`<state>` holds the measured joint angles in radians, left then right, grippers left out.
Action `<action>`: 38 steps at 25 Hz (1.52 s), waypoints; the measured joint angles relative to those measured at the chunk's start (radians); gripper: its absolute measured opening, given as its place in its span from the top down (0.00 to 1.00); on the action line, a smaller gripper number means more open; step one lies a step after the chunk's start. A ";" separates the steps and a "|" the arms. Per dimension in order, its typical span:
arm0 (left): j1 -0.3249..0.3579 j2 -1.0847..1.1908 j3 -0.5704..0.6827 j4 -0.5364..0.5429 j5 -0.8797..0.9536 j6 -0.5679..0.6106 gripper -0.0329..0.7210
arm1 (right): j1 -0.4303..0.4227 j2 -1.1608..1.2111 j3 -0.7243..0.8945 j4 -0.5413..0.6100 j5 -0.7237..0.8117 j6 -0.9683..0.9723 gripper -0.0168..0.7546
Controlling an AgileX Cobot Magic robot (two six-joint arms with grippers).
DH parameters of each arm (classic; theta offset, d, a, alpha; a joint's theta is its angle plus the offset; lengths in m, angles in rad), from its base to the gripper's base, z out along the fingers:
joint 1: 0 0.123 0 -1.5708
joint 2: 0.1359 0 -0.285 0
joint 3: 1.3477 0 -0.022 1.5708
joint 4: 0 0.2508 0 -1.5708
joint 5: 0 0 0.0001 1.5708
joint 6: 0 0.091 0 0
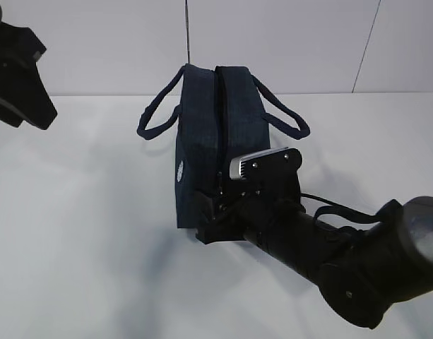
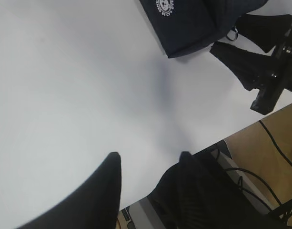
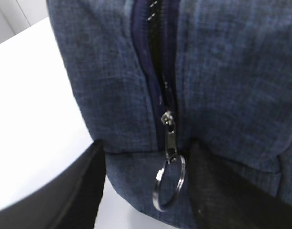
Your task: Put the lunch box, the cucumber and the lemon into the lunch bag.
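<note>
**Right gripper at the bag's zipper end, ring pull between the fingers**

Lunch bag (image 1: 205, 152) stands on the white table (image 1: 82, 233), handles drooping to either side, zipper running along its top and down the near end.

Right gripper (image 3: 148, 183) is at that near end. Its two dark fingers (image 3: 81, 191) stand apart, one on each side of the zipper line. Metal ring pull (image 3: 169, 183) hangs from the slider (image 3: 169, 138) in the gap between them; neither finger appears to be touching it. Nothing is clamped.

Left gripper (image 2: 148, 160) hangs over bare table, well off from the bag, fingers apart and empty. The bag's near end shows ahead of it, to the far right.

Lunch box, cucumber and lemon: in no view.
</note>
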<state>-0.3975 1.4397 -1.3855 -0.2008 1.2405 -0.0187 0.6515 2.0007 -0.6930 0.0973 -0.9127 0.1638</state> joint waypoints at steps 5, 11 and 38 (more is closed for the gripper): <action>0.000 0.000 0.000 0.000 0.000 0.000 0.60 | 0.000 0.000 -0.011 0.000 0.020 0.000 0.46; 0.000 0.000 0.000 0.002 0.000 0.000 0.61 | 0.000 0.000 -0.011 0.042 0.029 0.000 0.61; 0.000 0.000 0.000 -0.002 0.000 0.000 0.64 | 0.000 0.000 -0.011 0.071 0.068 -0.002 0.93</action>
<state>-0.3975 1.4397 -1.3855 -0.2033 1.2405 -0.0187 0.6515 2.0007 -0.7035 0.1687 -0.8449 0.1621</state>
